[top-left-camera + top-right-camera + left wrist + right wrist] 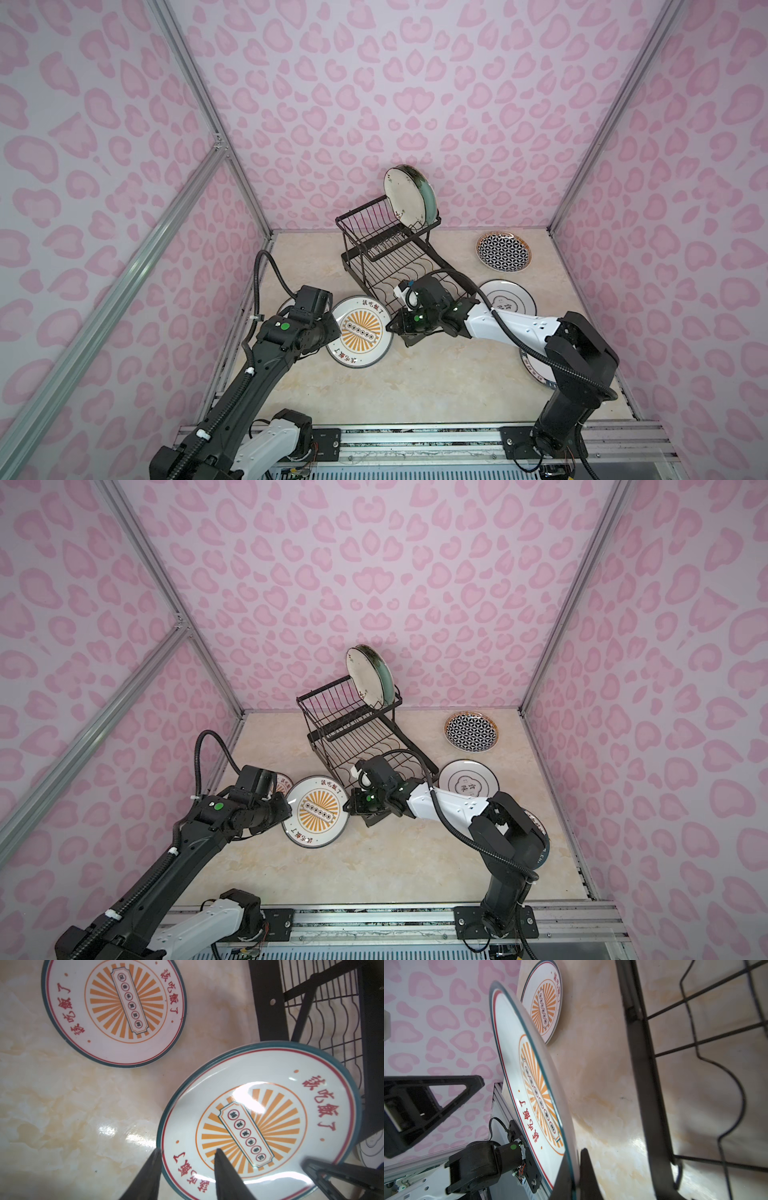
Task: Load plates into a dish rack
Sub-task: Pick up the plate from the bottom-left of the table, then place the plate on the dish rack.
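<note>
1. I count one dish rack (pixel 390 249) and seven plates: a racked pair (pixel 405 199) upright in its top tier, four flat on the table (pixel 374 395), and one sunburst plate (pixel 360 332) tilted beside the rack.
2. My right gripper (pixel 574 1159) pinches its rim. My left gripper (pixel 188 1150) is near the opposite rim, half open.

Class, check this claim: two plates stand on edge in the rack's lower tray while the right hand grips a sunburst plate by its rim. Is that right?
Wrong tier. The two plates stand on edge in the rack's upper basket, as both top views show. The right hand does grip a sunburst plate by its rim.
</note>
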Controlling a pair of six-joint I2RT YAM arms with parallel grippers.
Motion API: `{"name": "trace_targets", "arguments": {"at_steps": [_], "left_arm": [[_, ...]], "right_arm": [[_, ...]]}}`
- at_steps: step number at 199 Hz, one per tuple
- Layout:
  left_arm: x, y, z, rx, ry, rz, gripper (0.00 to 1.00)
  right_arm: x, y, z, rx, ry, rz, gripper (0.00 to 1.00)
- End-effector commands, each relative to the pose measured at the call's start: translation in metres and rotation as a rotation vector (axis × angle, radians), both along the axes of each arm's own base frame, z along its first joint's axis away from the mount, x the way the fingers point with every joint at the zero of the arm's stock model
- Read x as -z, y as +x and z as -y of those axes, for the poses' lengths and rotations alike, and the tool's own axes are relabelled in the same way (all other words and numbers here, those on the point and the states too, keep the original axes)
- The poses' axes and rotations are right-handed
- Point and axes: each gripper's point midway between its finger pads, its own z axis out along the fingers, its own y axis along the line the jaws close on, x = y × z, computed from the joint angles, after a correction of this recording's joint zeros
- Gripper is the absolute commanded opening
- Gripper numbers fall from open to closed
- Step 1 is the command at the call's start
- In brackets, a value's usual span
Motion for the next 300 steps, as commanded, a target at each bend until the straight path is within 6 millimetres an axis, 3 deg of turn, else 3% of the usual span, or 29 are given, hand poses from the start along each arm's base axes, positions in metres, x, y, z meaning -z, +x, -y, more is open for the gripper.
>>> {"name": "trace_targets", "arguments": {"at_steps": [1, 47, 104, 178, 246, 287, 300], "left_arm": [[-0.016, 0.015, 0.017, 0.105, -0.040, 0.066, 0.46], [-0.031, 0.029, 0.036, 0.199, -0.103, 0.137, 0.47], [-0.015, 0.038, 0.059, 0.278, -0.243, 0.180, 0.47], [-0.011, 0.044, 0.080, 0.343, -0.354, 0.218, 0.47], [-0.026, 0.044, 0.095, 0.398, -0.446, 0.266, 0.44], [-0.035, 0.041, 0.097, 0.411, -0.472, 0.287, 0.37], [-0.038, 0.040, 0.098, 0.412, -0.483, 0.296, 0.27]], "right_arm": [[-0.002, 0.003, 0.011, -0.014, 0.000, 0.016, 0.00], [-0.010, 0.013, 0.043, -0.013, 0.001, 0.009, 0.00], [-0.030, 0.022, 0.067, 0.008, 0.039, 0.021, 0.00], [-0.047, 0.027, 0.061, 0.024, 0.144, 0.017, 0.00], [-0.055, 0.028, 0.053, 0.026, 0.218, -0.002, 0.00], [-0.055, 0.028, 0.052, 0.040, 0.246, -0.012, 0.00], [-0.055, 0.029, 0.051, 0.041, 0.255, -0.014, 0.00]]}}
